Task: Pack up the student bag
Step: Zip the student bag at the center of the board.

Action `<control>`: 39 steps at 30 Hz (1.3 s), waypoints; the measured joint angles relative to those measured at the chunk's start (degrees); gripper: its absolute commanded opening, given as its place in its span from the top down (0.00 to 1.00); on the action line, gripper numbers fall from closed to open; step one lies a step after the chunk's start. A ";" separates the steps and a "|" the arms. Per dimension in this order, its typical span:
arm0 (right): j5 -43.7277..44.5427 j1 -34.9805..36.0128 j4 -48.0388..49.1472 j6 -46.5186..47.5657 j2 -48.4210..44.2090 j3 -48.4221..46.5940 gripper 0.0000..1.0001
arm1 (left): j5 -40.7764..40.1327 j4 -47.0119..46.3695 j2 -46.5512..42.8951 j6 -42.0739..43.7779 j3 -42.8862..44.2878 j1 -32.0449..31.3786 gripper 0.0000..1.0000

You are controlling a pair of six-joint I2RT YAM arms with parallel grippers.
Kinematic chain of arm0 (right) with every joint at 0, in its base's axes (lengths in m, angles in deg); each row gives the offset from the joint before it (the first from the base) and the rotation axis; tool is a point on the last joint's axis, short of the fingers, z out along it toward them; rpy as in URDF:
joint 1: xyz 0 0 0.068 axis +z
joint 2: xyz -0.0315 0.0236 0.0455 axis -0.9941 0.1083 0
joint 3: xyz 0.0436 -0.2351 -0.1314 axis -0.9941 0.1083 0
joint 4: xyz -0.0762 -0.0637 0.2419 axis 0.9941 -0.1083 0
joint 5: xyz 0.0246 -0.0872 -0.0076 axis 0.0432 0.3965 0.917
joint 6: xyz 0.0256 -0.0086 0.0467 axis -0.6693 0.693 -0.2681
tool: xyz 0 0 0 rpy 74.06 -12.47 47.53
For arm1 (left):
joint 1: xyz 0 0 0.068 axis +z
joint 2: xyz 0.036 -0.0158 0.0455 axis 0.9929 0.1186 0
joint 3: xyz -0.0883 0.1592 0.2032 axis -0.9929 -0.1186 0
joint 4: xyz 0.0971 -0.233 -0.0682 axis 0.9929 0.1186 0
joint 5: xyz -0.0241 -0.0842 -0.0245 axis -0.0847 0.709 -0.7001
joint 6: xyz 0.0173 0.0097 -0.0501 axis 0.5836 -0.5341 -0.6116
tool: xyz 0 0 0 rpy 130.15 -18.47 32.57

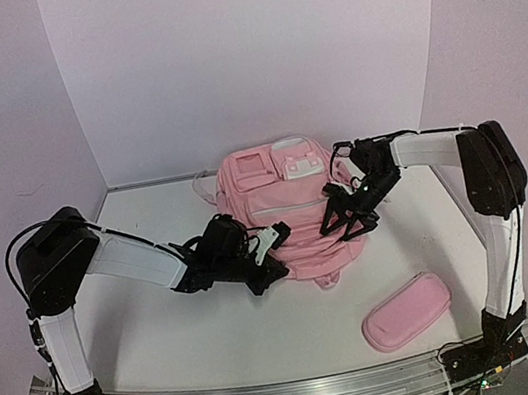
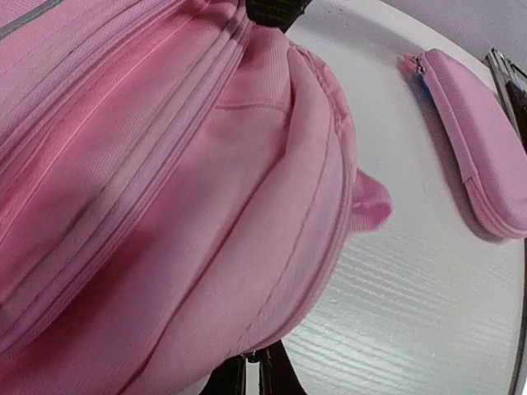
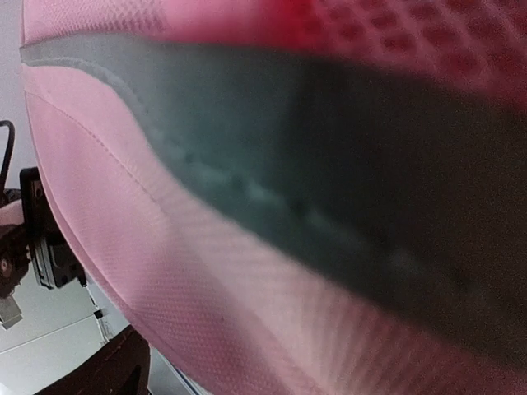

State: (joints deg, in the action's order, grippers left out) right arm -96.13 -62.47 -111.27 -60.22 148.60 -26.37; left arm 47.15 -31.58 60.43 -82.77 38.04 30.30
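The student bag (image 1: 281, 210) lies near-to-far — left gripper (image 1: 273, 238) pinches it, right gripper (image 1: 346, 216) gapes.

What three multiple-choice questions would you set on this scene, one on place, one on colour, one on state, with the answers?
1. Where on the table does the pencil case lie? A back left; B front right; C centre.
2. The student bag is: A blue; B pink; C green.
3. The pencil case is: A zipped shut; B wide open; C turned inside out.
Answers: B, it lies by the right arm's base; B, pink fabric shows in every view; A, its seam runs closed.
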 measured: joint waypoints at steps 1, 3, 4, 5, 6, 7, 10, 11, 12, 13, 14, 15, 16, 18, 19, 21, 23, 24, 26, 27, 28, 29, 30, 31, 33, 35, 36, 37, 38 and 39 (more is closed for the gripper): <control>-0.03 0.77 0.44 -0.88 -0.14 0.12 0.13 | -0.55 -0.05 0.00 -0.98 0.11 -0.49 1.00; -0.01 2.35 1.83 -2.97 -0.35 0.38 0.13 | -1.92 1.09 0.02 -2.23 0.99 -0.73 1.00; 0.18 3.17 2.89 -4.14 -0.42 0.55 0.13 | -2.40 1.89 0.01 -2.77 1.48 -0.59 1.00; 0.43 4.00 4.07 -5.43 -0.47 0.73 0.12 | -2.79 2.60 -0.01 -3.27 1.89 -0.32 1.00; 0.81 4.88 5.44 -6.99 -0.51 0.91 0.12 | -3.01 3.10 -0.06 -3.73 2.09 0.22 1.00; 1.31 5.77 6.76 -8.62 -0.51 0.93 0.11 | -3.14 3.61 -0.25 -4.30 2.05 0.84 1.00; 2.31 8.37 10.88 -13.16 -0.46 0.64 0.09 | -3.95 6.42 -2.33 -5.32 0.94 3.36 1.00; 2.39 9.34 11.97 -14.49 -0.27 -0.01 0.08 | -4.35 7.94 -3.40 -5.61 0.66 4.22 1.00; 2.41 10.18 12.78 -15.59 0.00 -0.90 0.06 | -4.90 9.48 -4.35 -5.88 0.55 5.03 1.00; 2.47 10.98 13.28 -16.52 0.36 -2.25 0.04 | -5.92 11.37 -5.53 -6.20 0.59 5.97 1.00; 2.51 11.55 13.94 -17.02 0.44 -3.44 0.02 | -7.04 12.83 -6.43 -6.56 0.63 6.54 1.00; 2.54 11.84 14.46 -17.25 0.44 -4.27 0.02 | -8.32 14.21 -7.19 -7.35 0.69 6.99 1.00; 2.65 11.90 15.13 -17.25 0.16 -4.88 0.02 | -9.67 15.73 -7.73 -8.25 0.93 7.31 1.00; 3.39 11.79 16.37 -16.49 -1.31 -4.94 0.02 | -11.97 19.09 -7.95 -10.81 2.37 7.57 1.00; 4.07 11.60 16.85 -15.78 -2.47 -4.38 0.02 | -12.94 21.05 -7.87 -12.16 3.43 7.59 1.00; 5.93 10.86 17.67 -13.90 -6.35 -1.95 0.02 | -14.57 25.08 -7.65 -14.35 6.16 7.57 1.00; 8.70 9.79 18.68 -12.30 -11.09 1.06 0.02 | -15.50 27.47 -7.46 -15.65 8.10 7.52 1.00; 10.44 9.07 19.41 -11.70 -13.58 2.56 0.02 | -15.74 28.12 -7.54 -16.18 8.15 7.50 1.00; 12.32 7.42 20.43 -10.33 -17.27 4.58 0.02 | -15.85 28.65 -7.73 -17.07 7.14 7.52 1.00; 12.30 6.58 21.09 -9.59 -18.36 5.28 0.02 | -15.84 28.47 -7.90 -17.42 6.12 7.55 1.00; 11.52 5.82 21.81 -8.96 -18.75 6.00 0.02 | -15.78 28.50 -8.26 -17.75 5.01 7.66 1.00; 10.39 5.06 22.65 -8.31 -18.84 6.86 0.02 | -15.69 28.49 -8.71 -17.97 3.84 7.77 1.00; 9.57 4.45 23.57 -8.04 -18.37 8.04 0.02 | -15.68 28.51 -9.01 -18.06 3.23 7.87 1.00; 8.82 4.18 24.76 -8.05 -17.66 9.65 0.03 | -15.74 28.58 -9.27 -18.09 2.97 8.00 1.00; 7.31 4.30 26.80 -8.55 -15.73 12.90 0.07 | -15.85 28.66 -9.72 -18.17 2.80 8.29 1.00; 5.66 5.17 29.02 -10.07 -12.83 15.64 0.10 | -15.85 28.55 -9.90 -18.35 2.80 8.44 1.00; 4.87 5.72 30.17 -11.28 -11.01 16.41 0.10 | -15.83 28.53 -9.92 -18.44 2.80 8.46 1.00; 4.11 6.19 31.24 -12.26 -9.41 16.92 0.11 | -15.64 28.55 -9.92 -18.54 2.80 8.46 1.00; 3.33 6.66 32.40 -13.49 -7.80 17.10 0.11 | -14.93 28.55 -9.92 -18.59 2.82 8.46 1.00; 2.64 7.01 33.89 -14.55 -6.47 17.17 0.12 | -14.33 28.57 -9.92 -18.59 2.86 8.46 1.00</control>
State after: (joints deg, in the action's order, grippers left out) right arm -93.49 -55.46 -77.38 -74.76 142.13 -9.20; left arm 32.82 -3.02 50.51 -101.36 40.91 38.76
